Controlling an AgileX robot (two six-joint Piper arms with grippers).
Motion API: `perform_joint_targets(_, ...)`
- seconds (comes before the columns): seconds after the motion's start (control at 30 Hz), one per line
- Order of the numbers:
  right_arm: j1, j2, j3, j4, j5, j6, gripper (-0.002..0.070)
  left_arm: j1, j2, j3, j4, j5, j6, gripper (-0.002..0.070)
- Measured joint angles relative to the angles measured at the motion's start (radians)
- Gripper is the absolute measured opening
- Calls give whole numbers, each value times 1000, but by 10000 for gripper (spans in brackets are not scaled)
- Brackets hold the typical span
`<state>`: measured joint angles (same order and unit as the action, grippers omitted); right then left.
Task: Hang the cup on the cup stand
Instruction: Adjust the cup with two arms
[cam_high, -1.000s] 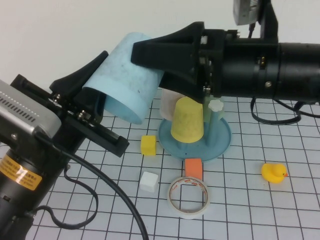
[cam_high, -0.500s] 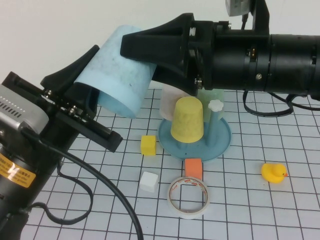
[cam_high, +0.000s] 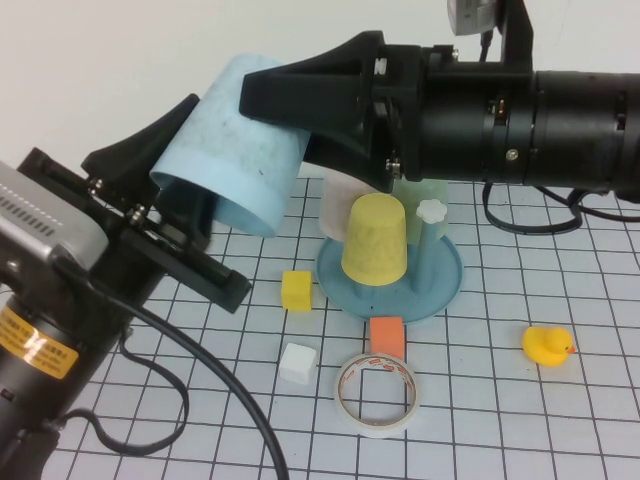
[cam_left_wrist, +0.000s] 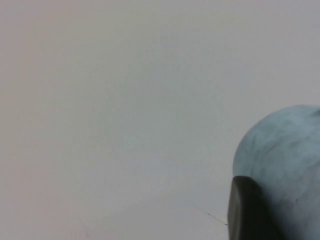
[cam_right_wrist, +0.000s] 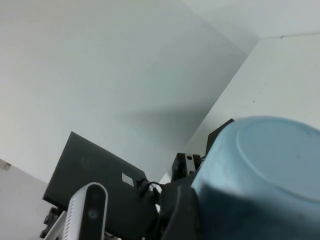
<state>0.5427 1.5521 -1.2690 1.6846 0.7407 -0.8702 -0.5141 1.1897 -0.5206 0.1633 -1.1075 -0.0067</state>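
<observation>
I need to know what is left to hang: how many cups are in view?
3. The sky-blue cup is aloft between the left gripper and right gripper; the yellow cup sits on the cup stand; a pale cup is partly hidden behind it.

I can read no text from here. The yellow label (cam_high: 35, 343) on my left arm's housing, below and left of the cup (cam_high: 232, 145), carries black marks too small to make out.

Plain white wall (cam_high: 100, 70) behind; white grid-lined table (cam_high: 520, 420) — even light
</observation>
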Motion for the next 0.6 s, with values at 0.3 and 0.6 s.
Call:
perform_joint_targets(0.3, -2, 3, 0, -2, -16, -82, 571, -4, 0, 0, 41, 30, -26, 408)
perform_joint_targets(0.6, -27, 4, 0, -2, -10, -176, 568, -6, 0, 15, 57, 63, -47, 416)
